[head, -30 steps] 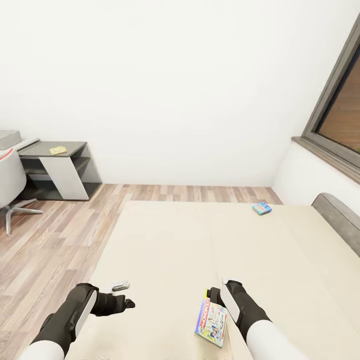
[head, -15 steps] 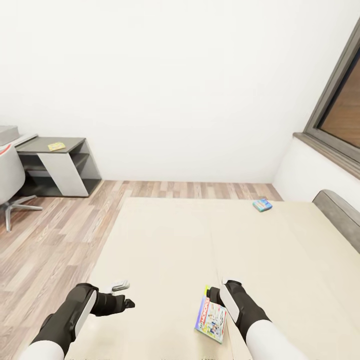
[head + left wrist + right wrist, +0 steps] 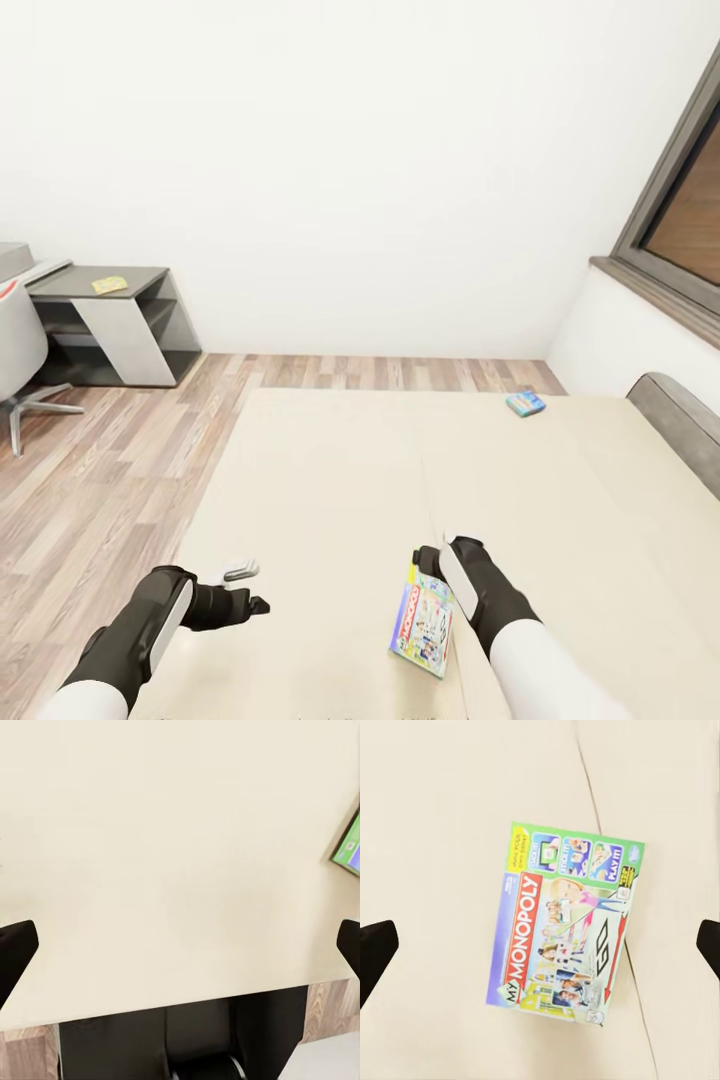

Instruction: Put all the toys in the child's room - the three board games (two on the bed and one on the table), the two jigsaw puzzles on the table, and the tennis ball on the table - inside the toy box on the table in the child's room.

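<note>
Wide cream bed mattress (image 3: 330, 480): matt, smooth cloth, one seam. Flat colourful printed Monopoly game box (image 3: 566, 922): smooth card, faint sheen. Brown plank floor (image 3: 90, 480): wood grain, satin. Black gripper fingers (image 3: 376, 949): matt plastic.

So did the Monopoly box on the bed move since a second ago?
No. The Monopoly box lies at the same spot beside the mattress seam on the bed; only the camera view shifted slightly. The right end effector hovers over it, open.

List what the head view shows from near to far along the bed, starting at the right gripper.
Right gripper → Monopoly box beside it on the mattress → small blue game box near the bed's far edge → wood floor → white wall.
</note>
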### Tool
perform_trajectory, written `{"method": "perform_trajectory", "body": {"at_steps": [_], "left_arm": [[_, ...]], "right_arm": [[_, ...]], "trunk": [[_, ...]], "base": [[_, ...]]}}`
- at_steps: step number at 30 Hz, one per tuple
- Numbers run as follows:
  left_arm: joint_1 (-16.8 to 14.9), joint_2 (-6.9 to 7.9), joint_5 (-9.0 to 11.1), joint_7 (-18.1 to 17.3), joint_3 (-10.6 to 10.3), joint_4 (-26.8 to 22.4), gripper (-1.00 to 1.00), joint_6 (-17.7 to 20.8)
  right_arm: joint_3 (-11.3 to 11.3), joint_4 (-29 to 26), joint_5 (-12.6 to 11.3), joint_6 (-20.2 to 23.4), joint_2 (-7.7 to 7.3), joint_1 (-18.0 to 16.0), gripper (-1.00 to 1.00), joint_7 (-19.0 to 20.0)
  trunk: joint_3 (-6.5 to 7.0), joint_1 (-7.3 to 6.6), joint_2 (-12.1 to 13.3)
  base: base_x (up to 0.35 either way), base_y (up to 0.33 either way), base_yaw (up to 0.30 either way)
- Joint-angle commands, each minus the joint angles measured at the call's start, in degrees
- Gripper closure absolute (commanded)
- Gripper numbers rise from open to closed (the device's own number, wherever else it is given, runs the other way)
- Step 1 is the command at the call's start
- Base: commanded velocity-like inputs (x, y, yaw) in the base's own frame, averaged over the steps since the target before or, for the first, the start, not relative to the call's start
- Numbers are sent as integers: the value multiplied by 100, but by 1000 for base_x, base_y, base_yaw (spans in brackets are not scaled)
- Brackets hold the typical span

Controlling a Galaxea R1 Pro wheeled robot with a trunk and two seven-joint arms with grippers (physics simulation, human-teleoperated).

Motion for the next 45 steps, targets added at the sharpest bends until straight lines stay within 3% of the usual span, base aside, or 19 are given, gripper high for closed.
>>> {"method": "perform_trajectory", "body": {"at_steps": [1,6,9,17,23,31,45], "left_arm": [[-4,1,19,-7,10,-19,-100,38],[-4,13,23,-10,135,-182,-100,50],[-4,14,27,-12,344,-250,-100,54],[-4,6,43,-13,647,-306,-100,56],[-58,1,52,-10,709,-320,-100,99],[-462,-11,53,-6,728,-322,-100,266],[-539,-42,55,-7,723,-329,-100,287]], "right_arm": [[-14,-64,-55,16,5,-19,-100,-43],[-3,-532,-39,130,4,-79,-100,-41],[12,-857,-24,291,-1,-53,-100,-37],[70,-1049,-14,424,-18,-19,-100,56],[70,-1058,-18,450,-87,-13,-100,301],[75,-1055,-46,467,-208,-11,-100,529],[44,-1046,-33,456,-228,-10,-100,568]], "trunk": [[-21,3,-12],[-68,3,-12],[-96,3,-12],[-172,3,-12],[-228,3,-12],[-304,3,-12],[-436,3,-12]], "base": [[0,0,0],[0,0,0],[0,0,0],[0,0,0],[0,0,0],[0,0,0],[0,0,0]]}}
